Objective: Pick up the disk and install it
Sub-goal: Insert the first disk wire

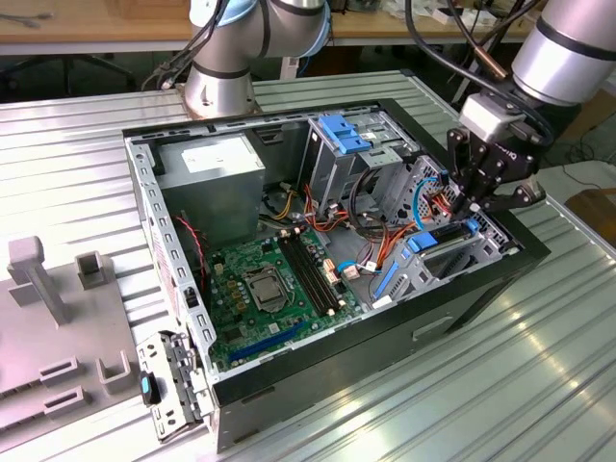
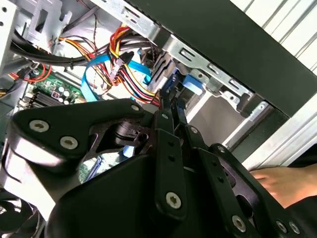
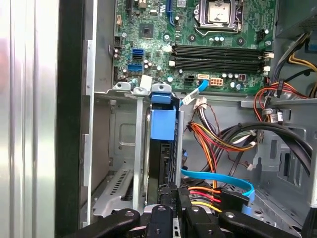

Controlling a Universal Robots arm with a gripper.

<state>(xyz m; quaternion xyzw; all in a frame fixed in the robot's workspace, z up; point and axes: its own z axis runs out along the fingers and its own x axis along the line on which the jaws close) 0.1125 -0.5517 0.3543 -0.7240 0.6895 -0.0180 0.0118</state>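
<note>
**Disk seated in the drive cage, tool at its end**

We saw the disk (image 3: 159,163) standing on edge in the metal drive cage (image 3: 116,148) at the front corner of the open computer case (image 1: 318,371), its blue end tab (image 3: 162,124) pointing toward the motherboard (image 3: 218,44). In the exterior view the disk (image 1: 445,239) lay in the cage on the exterior view's right side of the case. The tool (image 3: 171,191) sat at the disk's near end with its fingers drawn close together around the edge of the disk; we could not tell whether they truly gripped it. In the second wrist view the tool (image 2: 168,106) reached beside a bundle of coloured power wires (image 2: 126,74) and a blue data cable (image 2: 94,67). The case rested on a ribbed metal counter (image 1: 500,385). A grey power supply (image 1: 217,188) sat at the far side of the case.
</note>
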